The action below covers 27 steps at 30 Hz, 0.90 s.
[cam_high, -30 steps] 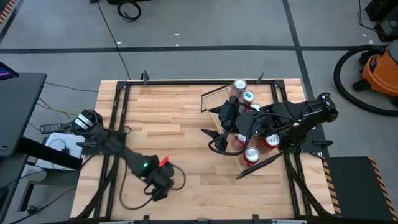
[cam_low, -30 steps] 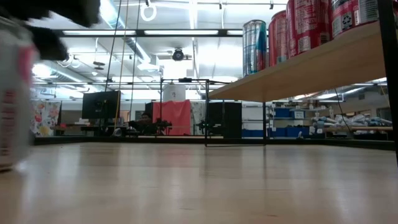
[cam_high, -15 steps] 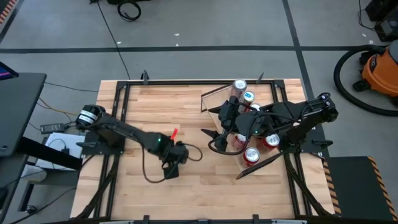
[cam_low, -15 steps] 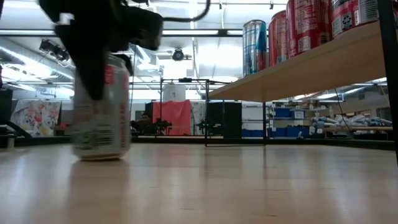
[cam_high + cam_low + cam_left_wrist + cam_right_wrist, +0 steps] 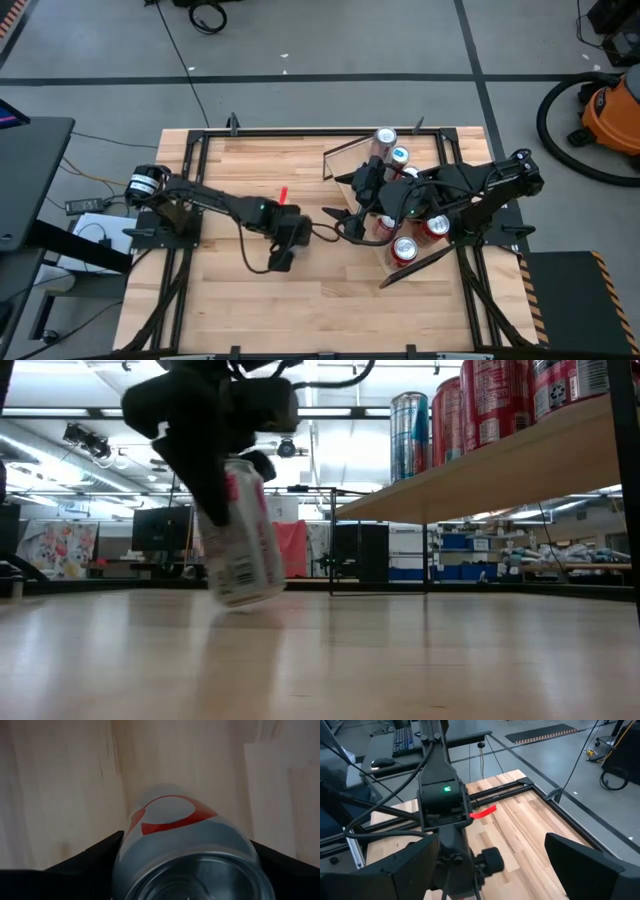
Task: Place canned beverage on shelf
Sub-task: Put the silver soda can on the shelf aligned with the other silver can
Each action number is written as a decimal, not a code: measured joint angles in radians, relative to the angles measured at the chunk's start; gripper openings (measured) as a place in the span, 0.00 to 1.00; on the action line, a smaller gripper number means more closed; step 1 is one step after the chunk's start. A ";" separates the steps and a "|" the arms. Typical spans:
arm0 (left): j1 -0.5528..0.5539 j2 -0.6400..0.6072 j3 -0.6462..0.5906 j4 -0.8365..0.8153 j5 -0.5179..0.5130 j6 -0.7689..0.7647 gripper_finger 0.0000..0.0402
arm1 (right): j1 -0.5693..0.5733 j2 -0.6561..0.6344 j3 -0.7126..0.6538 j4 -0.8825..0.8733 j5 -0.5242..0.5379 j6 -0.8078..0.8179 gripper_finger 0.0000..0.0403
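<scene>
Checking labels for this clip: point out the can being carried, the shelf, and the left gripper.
can (image 5: 240, 530): low view, on its tilted side wall.
shelf (image 5: 500, 465): low view, on the plank's front edge.
left gripper (image 5: 283, 245): high view, between its fingertips, clamped around the can.

L arm stretched to table centre, left gripper (image 5: 281, 243) clamped — R arm waits, right gripper (image 5: 350, 214) fingers spread.

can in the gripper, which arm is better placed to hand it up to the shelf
Left. The left gripper already grips the can, tilted just above the tabletop. The right gripper waits open and empty beside the shelf, facing the left arm.
</scene>
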 joint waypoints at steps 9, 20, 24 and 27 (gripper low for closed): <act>0.045 0.000 0.000 0.065 0.004 0.095 0.82 | 0.002 0.000 0.000 0.000 -0.005 0.024 0.93; 0.043 0.000 0.000 0.066 0.010 0.069 0.82 | 0.002 0.000 0.000 0.000 -0.005 0.021 0.93; 0.043 0.000 0.000 0.066 0.008 0.058 0.82 | 0.002 0.000 0.000 0.000 -0.006 0.020 0.93; 0.043 0.000 0.000 0.066 0.008 0.057 0.82 | 0.002 0.000 0.000 0.000 -0.006 0.023 0.93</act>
